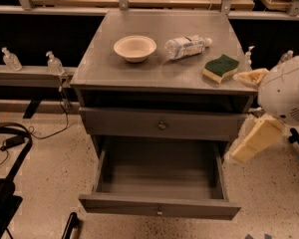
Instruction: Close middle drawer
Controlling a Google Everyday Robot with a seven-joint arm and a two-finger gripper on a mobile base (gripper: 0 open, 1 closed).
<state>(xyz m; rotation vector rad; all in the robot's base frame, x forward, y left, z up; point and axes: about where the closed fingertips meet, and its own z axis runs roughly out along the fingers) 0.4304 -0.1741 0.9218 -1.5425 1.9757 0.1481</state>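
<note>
The middle drawer (159, 205) is pulled far out of the grey cabinet (89, 68). Its deep grey box is empty and its flat front panel carries a small round knob (159, 212). Above it sits a wider drawer front (119, 123) with a darker knob, nearly flush with the cabinet. My gripper (254, 139) shows as cream parts under a white rounded arm housing (289, 91) at the right edge. It hangs beside the cabinet's right side, level with the open drawer's back right corner and apart from it.
On the cabinet top lie a cream bowl (135, 48), a clear plastic bottle (186, 46) on its side and a green and yellow sponge (221, 67). Two pump bottles (54, 62) stand on a ledge at the left. A black frame (7, 183) sits on the floor at lower left.
</note>
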